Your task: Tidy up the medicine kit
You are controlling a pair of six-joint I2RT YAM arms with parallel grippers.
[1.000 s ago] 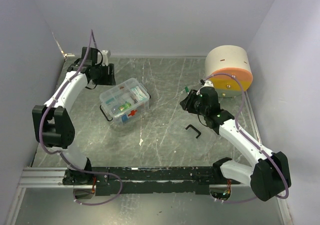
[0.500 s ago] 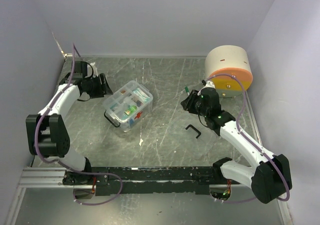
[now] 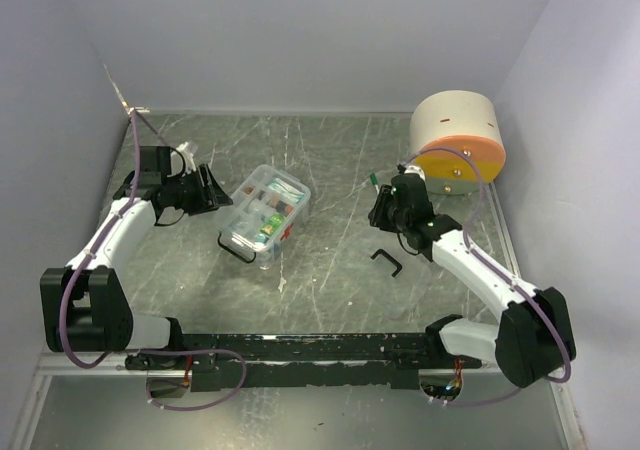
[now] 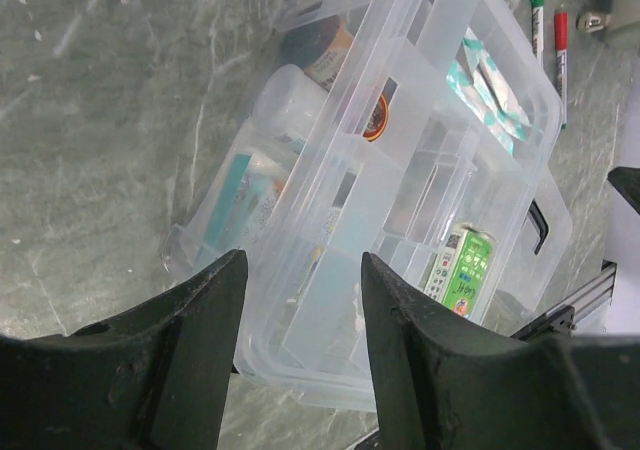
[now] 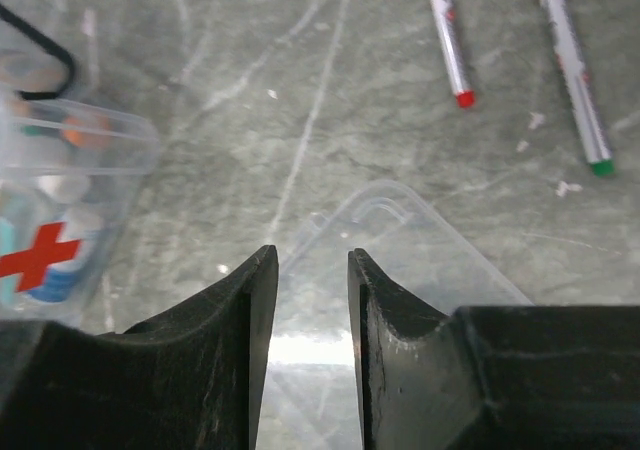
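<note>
- From above, we see the small clear plastic rectangular medicine kit [image 3: 265, 215], with its red cross and black handle, lying open-topped left of the middle of the grey marbled worktop [image 3: 330, 160]. The left gripper [image 3: 214, 192] is at the kit's left side and the right gripper [image 3: 379, 210] is well apart to its right. A big round cream, orange and yellow drum [image 3: 458, 138] fills the far right corner.
- At the left wrist, the black fingers [image 4: 190, 360] stand apart astride the kit's near corner; we cannot tell whether they pinch it.
- At the right wrist, the fingers are slightly apart and empty above a clear plastic lid [image 5: 400, 240]. Two marker pens [image 5: 447, 35] lie on the worktop beyond.
</note>
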